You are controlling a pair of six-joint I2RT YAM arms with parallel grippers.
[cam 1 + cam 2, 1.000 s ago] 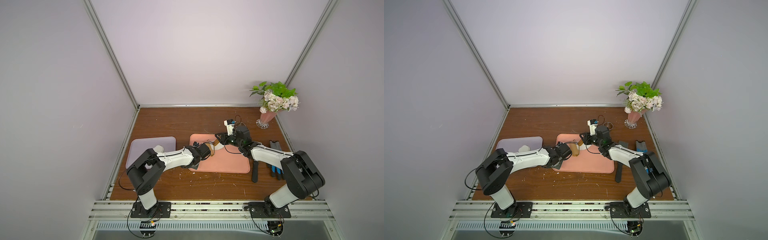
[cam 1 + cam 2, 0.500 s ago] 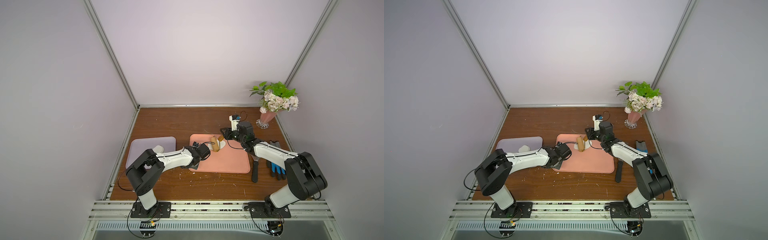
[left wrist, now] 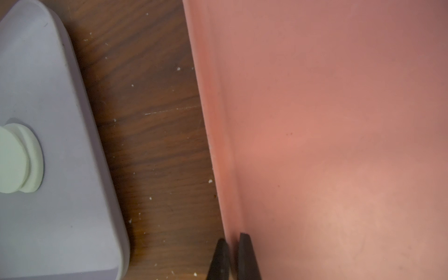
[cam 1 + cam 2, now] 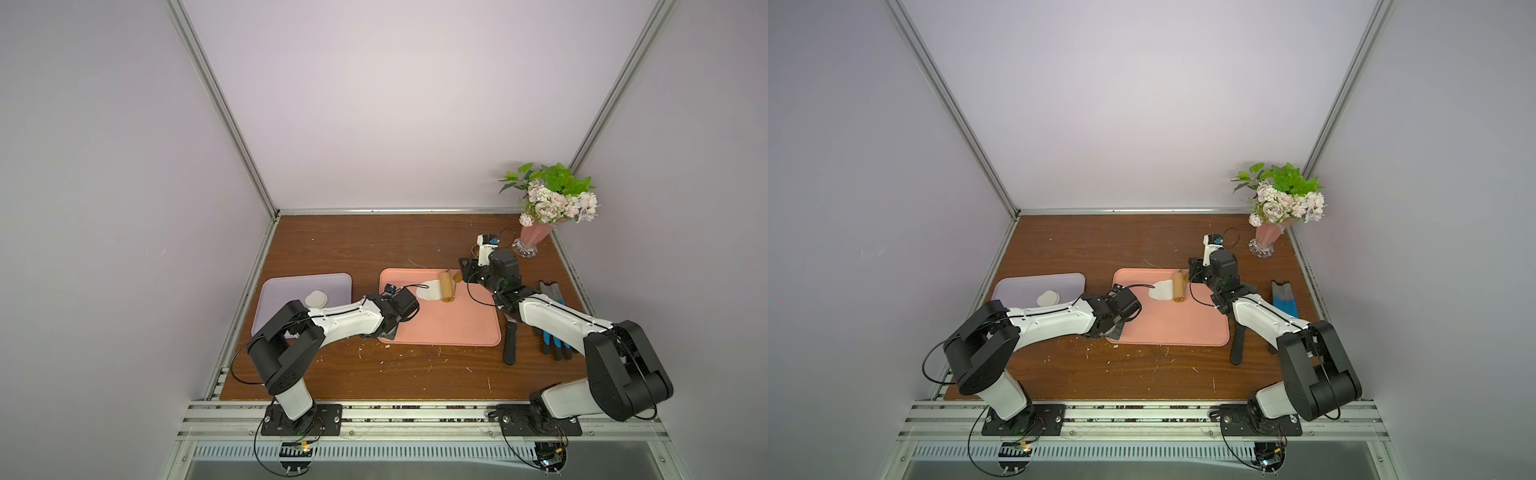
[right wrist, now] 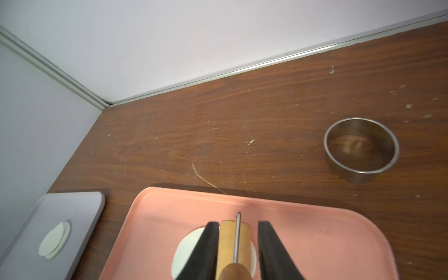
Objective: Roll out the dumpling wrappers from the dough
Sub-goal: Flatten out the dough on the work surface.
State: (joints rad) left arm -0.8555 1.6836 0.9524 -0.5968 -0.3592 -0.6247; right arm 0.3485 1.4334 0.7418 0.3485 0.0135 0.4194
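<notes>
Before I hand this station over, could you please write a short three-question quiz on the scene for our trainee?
1. Which tool does the right gripper hold on the dough?
2. True or false: the steel ring cutter stands on the bare table, off the pink tray.
3. The left gripper is shut on: A the dough; B the pink tray's rim; C the purple tray.
Key: 1 the wooden roller. 2 true. 3 B.
</notes>
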